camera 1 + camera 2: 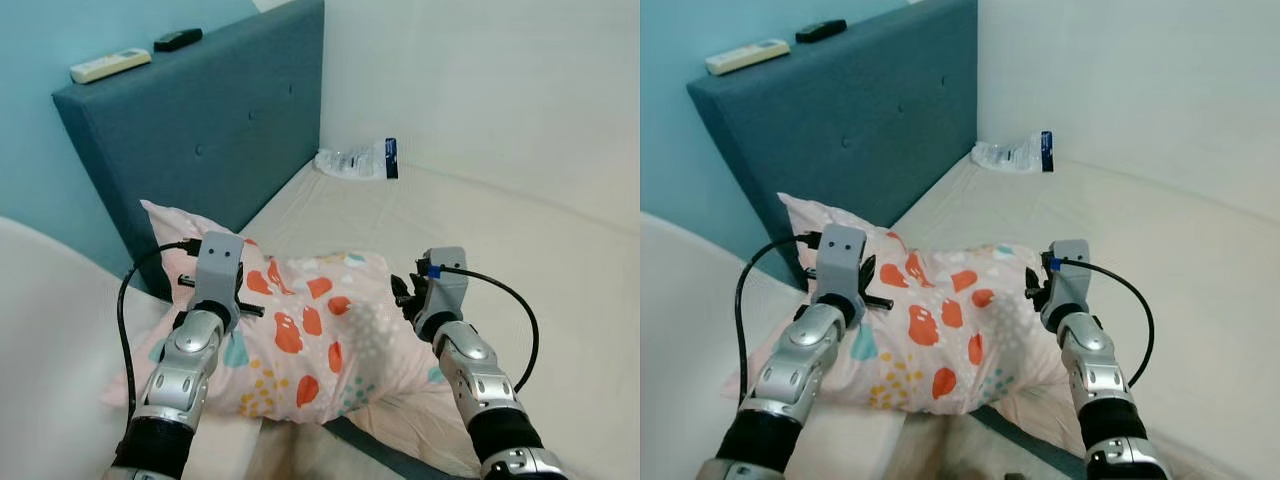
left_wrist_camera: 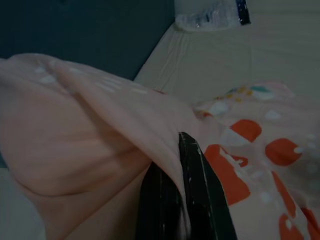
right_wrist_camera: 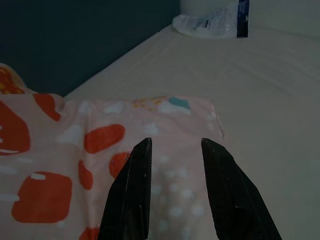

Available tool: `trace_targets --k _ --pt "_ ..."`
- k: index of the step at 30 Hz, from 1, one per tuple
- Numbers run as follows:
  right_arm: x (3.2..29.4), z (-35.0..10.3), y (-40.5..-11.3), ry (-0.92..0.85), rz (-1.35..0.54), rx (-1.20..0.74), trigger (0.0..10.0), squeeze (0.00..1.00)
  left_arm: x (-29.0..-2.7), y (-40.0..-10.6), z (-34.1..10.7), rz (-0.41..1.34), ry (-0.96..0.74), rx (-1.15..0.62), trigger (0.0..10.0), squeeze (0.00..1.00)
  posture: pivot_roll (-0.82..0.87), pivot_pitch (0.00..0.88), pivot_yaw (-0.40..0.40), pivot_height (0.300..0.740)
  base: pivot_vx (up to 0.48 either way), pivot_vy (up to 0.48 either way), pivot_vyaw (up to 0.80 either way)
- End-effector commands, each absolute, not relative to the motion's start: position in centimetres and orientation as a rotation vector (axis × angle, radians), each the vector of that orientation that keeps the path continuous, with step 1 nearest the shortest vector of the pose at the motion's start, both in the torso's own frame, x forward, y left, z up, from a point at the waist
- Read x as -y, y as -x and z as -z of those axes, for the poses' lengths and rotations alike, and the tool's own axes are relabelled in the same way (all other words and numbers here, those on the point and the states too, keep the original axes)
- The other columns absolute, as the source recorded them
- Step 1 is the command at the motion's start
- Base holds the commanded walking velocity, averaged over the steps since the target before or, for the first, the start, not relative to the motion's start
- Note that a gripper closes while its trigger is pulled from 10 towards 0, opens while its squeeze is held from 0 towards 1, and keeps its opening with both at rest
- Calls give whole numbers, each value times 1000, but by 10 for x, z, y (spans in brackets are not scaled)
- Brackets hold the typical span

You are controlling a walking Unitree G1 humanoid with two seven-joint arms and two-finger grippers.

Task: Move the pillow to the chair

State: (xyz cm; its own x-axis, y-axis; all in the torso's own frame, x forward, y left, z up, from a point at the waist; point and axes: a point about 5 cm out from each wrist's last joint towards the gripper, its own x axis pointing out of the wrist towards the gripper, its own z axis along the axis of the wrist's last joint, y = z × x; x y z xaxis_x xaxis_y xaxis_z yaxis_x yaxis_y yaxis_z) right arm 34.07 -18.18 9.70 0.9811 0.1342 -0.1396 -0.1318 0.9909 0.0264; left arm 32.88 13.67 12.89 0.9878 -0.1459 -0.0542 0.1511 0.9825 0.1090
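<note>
- Lying on the bed by the blue headboard, the pink pillow sits between the two pincers in the eye views; a plastic packet lies well beyond both.
- Left wrist view: the left pincer is closed, pinching a fold of the pillow.
- Right wrist view: the right pincer is parted over the pillow's corner, gripping nothing.
</note>
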Motion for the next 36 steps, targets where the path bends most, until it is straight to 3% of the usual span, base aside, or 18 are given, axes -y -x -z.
trace_targets --k 1,17,21,22,30,36 --pt "185 -91 -338 1 -126 -163 10000 0 -132 -328 -131 167 -125 -28 10000 0 20 119 3 638 0 0 0" --pt "194 -99 -344 -8 -121 -150 10000 0 -139 -329 -131 161 -143 -37 10000 0 31 147 7 614 0 0 0" --pt "209 -102 -352 -9 -100 -177 10000 0 -148 -331 -131 150 -167 -48 10000 0 41 179 14 614 0 0 0" --pt "215 -105 -355 -31 -88 -171 10000 1000 -150 -331 -132 147 -169 -47 10000 0 48 200 19 614 0 0 0" --pt "242 -115 -363 -54 -47 -198 10000 1000 -159 -333 -142 139 -187 -34 10000 0 93 260 29 614 0 0 0" --pt "254 -108 -361 -215 -44 -296 10000 1000 -165 -330 -146 138 -214 -32 10000 0 124 299 31 614 0 0 0"
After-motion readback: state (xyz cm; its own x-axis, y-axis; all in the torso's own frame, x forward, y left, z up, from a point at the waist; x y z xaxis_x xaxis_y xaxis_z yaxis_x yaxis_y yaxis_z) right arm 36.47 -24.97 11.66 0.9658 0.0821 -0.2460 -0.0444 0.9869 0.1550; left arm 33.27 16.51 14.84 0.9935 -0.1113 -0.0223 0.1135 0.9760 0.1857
